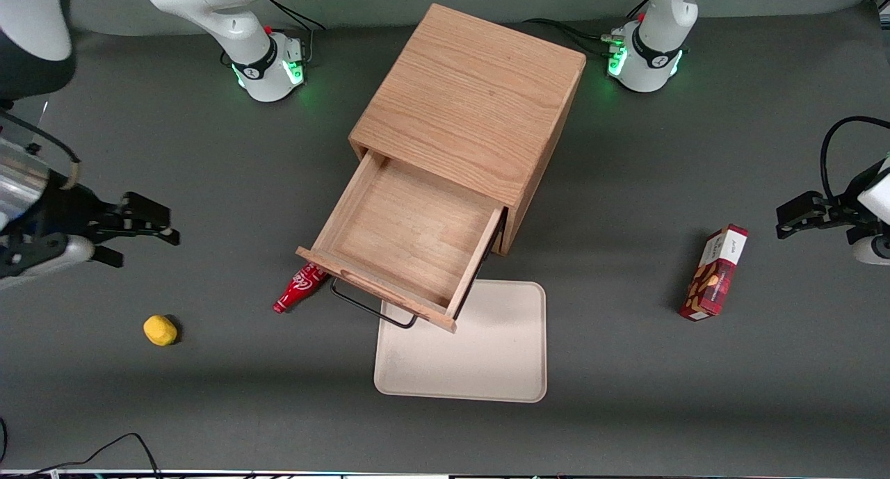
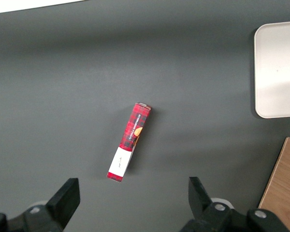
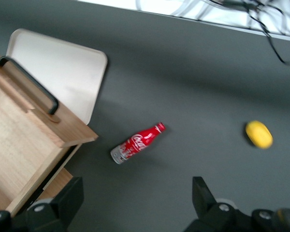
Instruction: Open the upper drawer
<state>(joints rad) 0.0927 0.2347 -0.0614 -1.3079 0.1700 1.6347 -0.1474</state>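
The upper drawer (image 1: 403, 239) of the light oak cabinet (image 1: 469, 114) stands pulled far out, its shallow tray empty, its thin black wire handle (image 1: 372, 306) at the front. It also shows in the right wrist view (image 3: 24, 140) with its handle (image 3: 29, 83). The drawer below it is hidden under the open one. My gripper (image 1: 149, 225) is open and empty, well away from the drawer toward the working arm's end of the table, above bare mat. In the right wrist view my gripper (image 3: 135, 200) has its fingers wide apart with nothing between them.
A red cola bottle (image 1: 300, 287) lies on the mat beside the drawer front. A yellow lemon-like object (image 1: 160, 329) lies nearer the camera than my gripper. A beige tray (image 1: 480, 361) lies in front of the drawer. A red snack box (image 1: 716, 272) lies toward the parked arm's end.
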